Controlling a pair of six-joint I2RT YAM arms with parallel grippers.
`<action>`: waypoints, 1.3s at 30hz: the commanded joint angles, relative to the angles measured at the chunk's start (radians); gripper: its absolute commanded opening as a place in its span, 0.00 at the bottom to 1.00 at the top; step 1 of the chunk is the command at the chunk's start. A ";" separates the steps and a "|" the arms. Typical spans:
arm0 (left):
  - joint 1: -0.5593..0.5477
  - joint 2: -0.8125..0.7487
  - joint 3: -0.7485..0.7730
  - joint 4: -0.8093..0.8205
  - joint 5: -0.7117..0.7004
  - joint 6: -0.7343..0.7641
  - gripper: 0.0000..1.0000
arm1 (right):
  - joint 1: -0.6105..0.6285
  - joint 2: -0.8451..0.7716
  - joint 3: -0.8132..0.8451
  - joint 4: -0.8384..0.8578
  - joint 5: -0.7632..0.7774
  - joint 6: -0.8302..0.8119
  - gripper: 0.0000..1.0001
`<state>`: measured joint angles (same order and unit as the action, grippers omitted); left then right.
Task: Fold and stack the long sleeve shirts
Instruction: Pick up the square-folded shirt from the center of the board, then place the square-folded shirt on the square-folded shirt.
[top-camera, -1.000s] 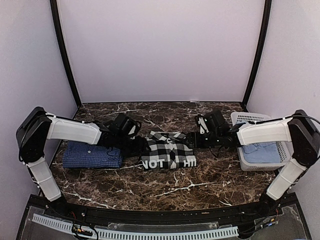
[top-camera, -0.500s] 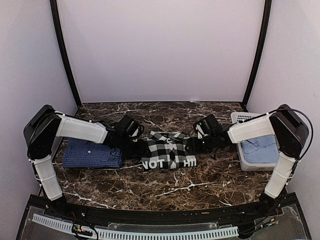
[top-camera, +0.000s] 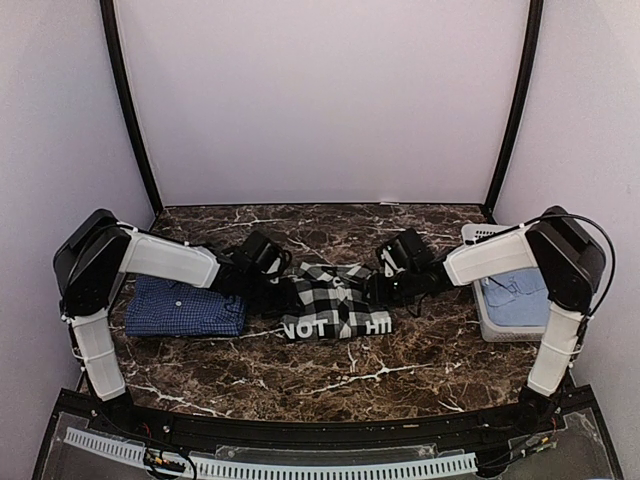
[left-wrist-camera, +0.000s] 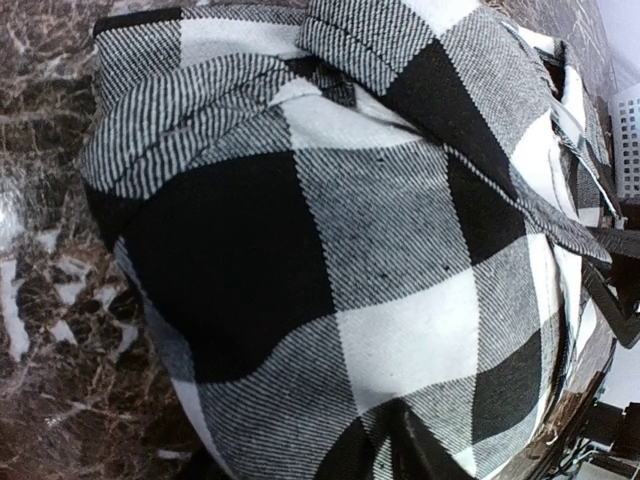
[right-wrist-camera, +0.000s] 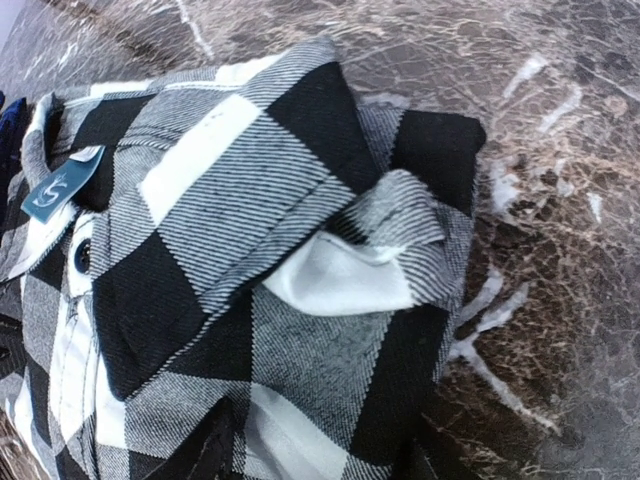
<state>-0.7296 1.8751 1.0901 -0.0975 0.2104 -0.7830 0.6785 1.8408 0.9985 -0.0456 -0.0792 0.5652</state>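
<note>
Top view: a black-and-white checked shirt (top-camera: 335, 300), folded into a small bundle, is seen at the middle of the dark marble worktop (top-camera: 400, 365). The left end effector (top-camera: 283, 293) is set against its left edge and the right end effector (top-camera: 378, 287) against its right edge. A dark blue shirt (top-camera: 185, 308) lies folded to the left, and a white basket (top-camera: 512, 328) stands to the right.

Left wrist view: the frame is filled by checked cloth (left-wrist-camera: 330, 260); whether the fingers are apart or together cannot be told.

Right wrist view: a folded cuff and a teal label (right-wrist-camera: 60, 190) are shown on the checked shirt (right-wrist-camera: 260, 300); the finger state cannot be told here either.
</note>
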 joint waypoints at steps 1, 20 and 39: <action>-0.016 0.023 -0.008 0.023 0.044 -0.047 0.40 | 0.029 0.035 -0.004 -0.031 -0.030 0.050 0.42; -0.021 -0.126 0.125 -0.176 -0.078 0.036 0.00 | 0.064 -0.145 0.073 -0.115 -0.050 0.095 0.00; 0.141 -0.530 0.069 -0.573 -0.251 0.125 0.00 | 0.298 0.057 0.535 -0.140 -0.039 0.212 0.00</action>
<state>-0.6403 1.4395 1.2041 -0.5640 0.0219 -0.6895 0.9127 1.8229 1.4212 -0.2489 -0.1074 0.7227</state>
